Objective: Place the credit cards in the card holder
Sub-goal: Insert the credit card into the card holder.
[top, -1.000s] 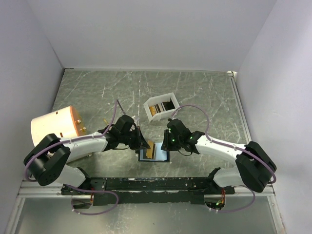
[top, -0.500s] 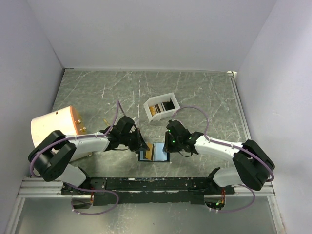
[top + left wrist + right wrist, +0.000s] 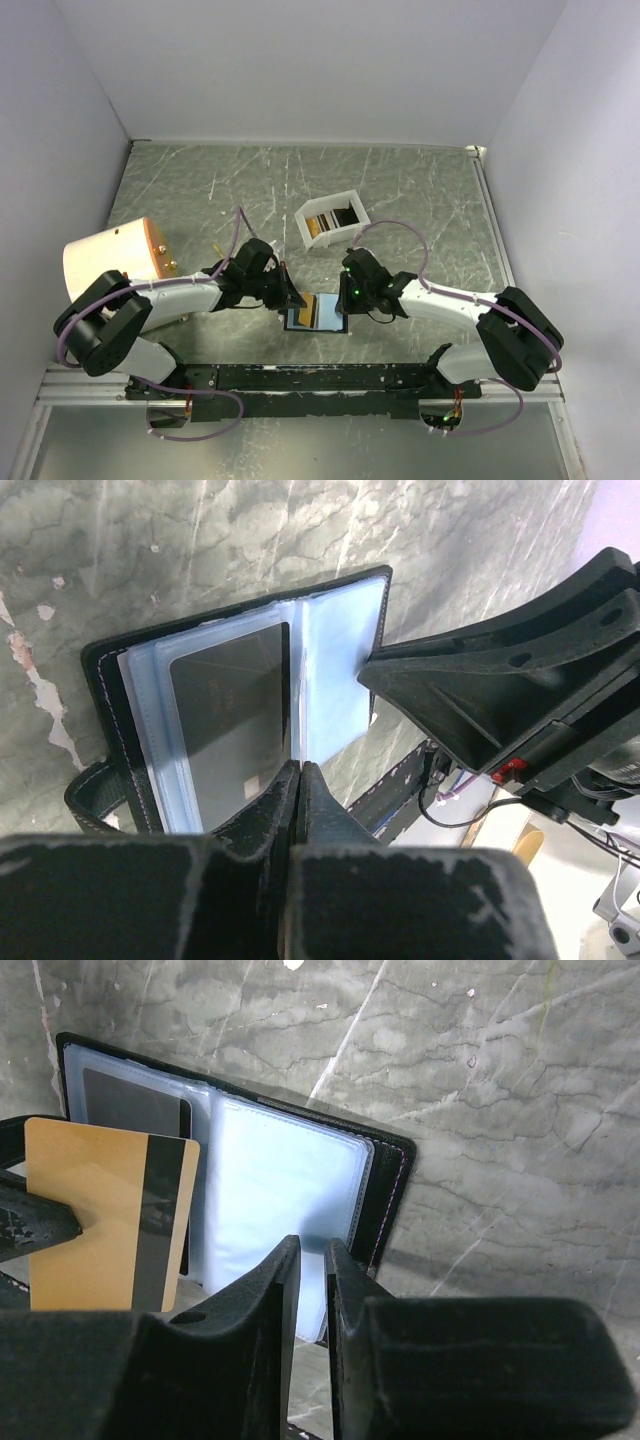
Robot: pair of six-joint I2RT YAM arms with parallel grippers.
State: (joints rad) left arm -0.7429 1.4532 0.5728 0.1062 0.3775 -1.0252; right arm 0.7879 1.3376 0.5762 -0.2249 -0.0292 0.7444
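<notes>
Far as I can judge, we're mid-insert on one card. Closest in, around the middle of the near edge of the table point(image 3: 420, 190), the holder point(image 3: 386, 1195) lies open with its pale sleeves up. The left gripper point(image 3: 300, 772) has its jaws fully closed on the gold card point(image 3: 95, 1210), pinching it by one edge. That card sits over the holder's left half and overlaps a corner of the dark card point(image 3: 230, 715), which is tucked in a sleeve there. Can't tell if the gold one touches the plastic or floats just above it. The right gripper point(image 3: 312, 1260) is at the edge of the right page, jaws nearly together with just a slit between them. Whether it's nipping a sleeve or only pressing the holder down, no idea from these views.

Next move, I'd guess: line the gold card's leading edge up with a free sleeve mouth and slide it in flat, with the right side stopping the holder from skating. Those sleeves look floppy, so the angle matters.

Farther back, toward the table's middle, the box point(image 3: 303, 228) has more cards point(image 3: 333, 222), so plenty left to do.
</notes>
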